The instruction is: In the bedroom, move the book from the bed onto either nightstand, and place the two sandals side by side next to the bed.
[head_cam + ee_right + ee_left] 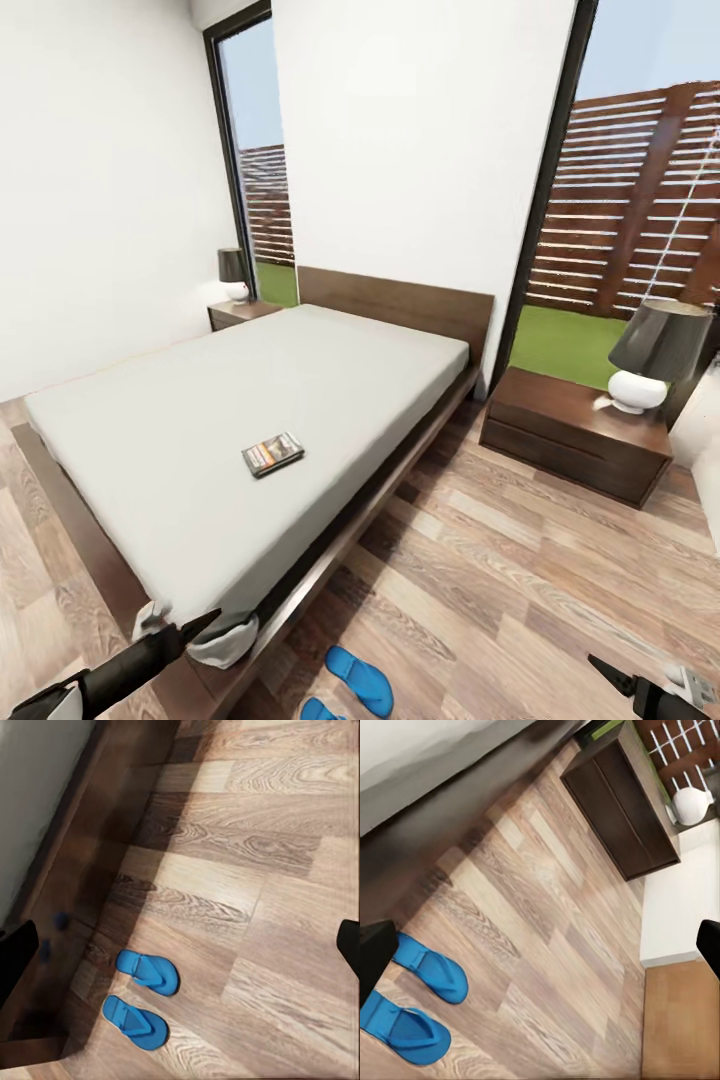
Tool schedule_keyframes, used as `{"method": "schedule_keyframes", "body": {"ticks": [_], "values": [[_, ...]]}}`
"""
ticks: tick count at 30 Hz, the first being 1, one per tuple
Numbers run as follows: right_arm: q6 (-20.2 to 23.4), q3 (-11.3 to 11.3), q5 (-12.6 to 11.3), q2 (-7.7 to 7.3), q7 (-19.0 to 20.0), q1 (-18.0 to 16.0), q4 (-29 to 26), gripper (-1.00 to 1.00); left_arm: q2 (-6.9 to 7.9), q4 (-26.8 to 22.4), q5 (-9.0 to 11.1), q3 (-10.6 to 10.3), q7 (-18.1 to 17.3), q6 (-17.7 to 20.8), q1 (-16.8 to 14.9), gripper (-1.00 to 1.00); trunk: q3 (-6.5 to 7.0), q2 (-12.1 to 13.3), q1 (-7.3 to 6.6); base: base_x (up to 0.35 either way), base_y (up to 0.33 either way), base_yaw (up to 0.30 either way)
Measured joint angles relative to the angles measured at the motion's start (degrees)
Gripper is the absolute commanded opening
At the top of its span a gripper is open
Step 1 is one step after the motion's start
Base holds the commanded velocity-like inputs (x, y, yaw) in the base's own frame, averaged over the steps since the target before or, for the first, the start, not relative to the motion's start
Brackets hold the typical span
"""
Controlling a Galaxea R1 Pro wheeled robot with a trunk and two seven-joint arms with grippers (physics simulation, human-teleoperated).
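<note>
The book [272,454], with a dark cover and orange band, lies flat on the pale mattress of the bed [180,420], toward its near side. Two blue sandals [360,678] [320,710] lie side by side on the wood floor by the bed's near corner; they are also seen in the left wrist view [431,967] [405,1027] and the right wrist view [148,971] [136,1021]. A dark nightstand [575,430] stands right of the headboard, another [243,313] at the far left. My left gripper [195,630] and right gripper [650,685] hang low, open and empty, with fingers [375,960] [15,952] wide apart.
Each nightstand carries a white-based lamp with a dark shade [655,365] [233,275]. Tall black-framed windows [620,220] show grass and a slatted fence. Open plank floor [500,580] lies between the bed and the right nightstand. A white wall corner [675,907] stands beyond that nightstand.
</note>
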Motion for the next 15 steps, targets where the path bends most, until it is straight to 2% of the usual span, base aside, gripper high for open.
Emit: {"method": "schedule_keyframes", "body": {"ticks": [4,15], "values": [[0.0,0.0,0.0,0.00,0.0,0.0,0.0,1.00,0.02,0.0,0.0,0.0,0.0,0.0,0.0,1.00,0.00,0.0,0.00,0.000,-0.093,-0.281],[0.0,0.0,0.0,0.00,0.0,0.0,0.0,1.00,0.05,0.0,0.0,0.0,0.0,0.0,0.0,1.00,0.00,0.0,0.00,0.000,-0.007,-0.281]]}}
